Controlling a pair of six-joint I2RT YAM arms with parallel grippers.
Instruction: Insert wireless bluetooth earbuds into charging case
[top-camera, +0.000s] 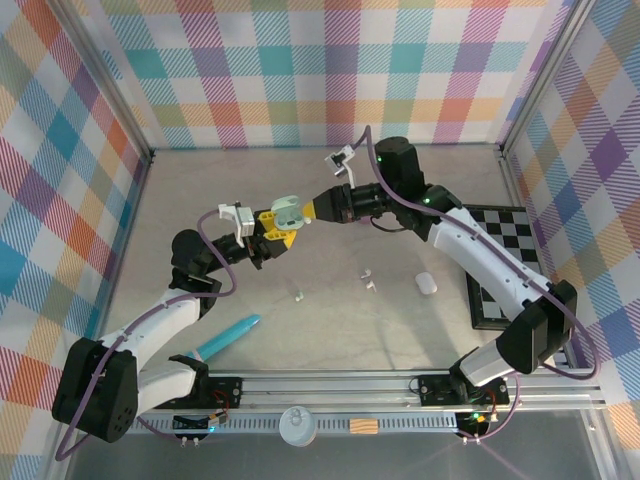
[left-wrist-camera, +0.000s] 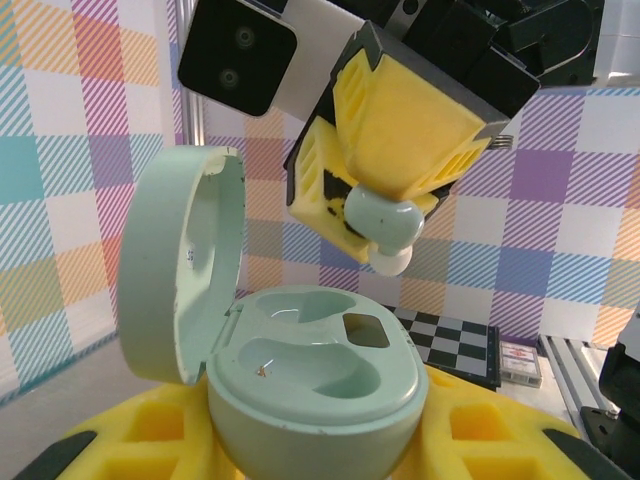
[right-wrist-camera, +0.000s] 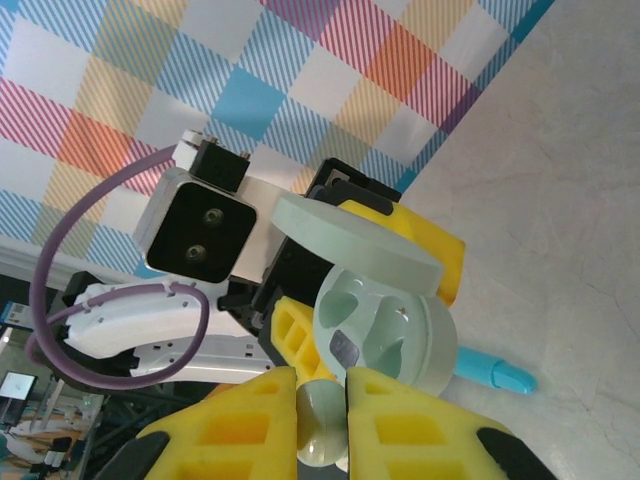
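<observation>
The left jaws are clamped on an open mint charging case (left-wrist-camera: 310, 395), held above the middle of the desk (top-camera: 330, 340) with its lid tipped back. Just above its wells, the right jaws pinch a mint earbud (left-wrist-camera: 385, 222). Nearer on the desk lie a loose green earbud (top-camera: 298, 296) and two white earbuds (top-camera: 369, 278), left of a white case (top-camera: 426, 283).

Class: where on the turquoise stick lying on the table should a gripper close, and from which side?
Near the middle of the turquoise stick, fingers across its narrow width, coming straight down from above. It lies flat on the table, long and thin, so an end grip might tip it.
</observation>
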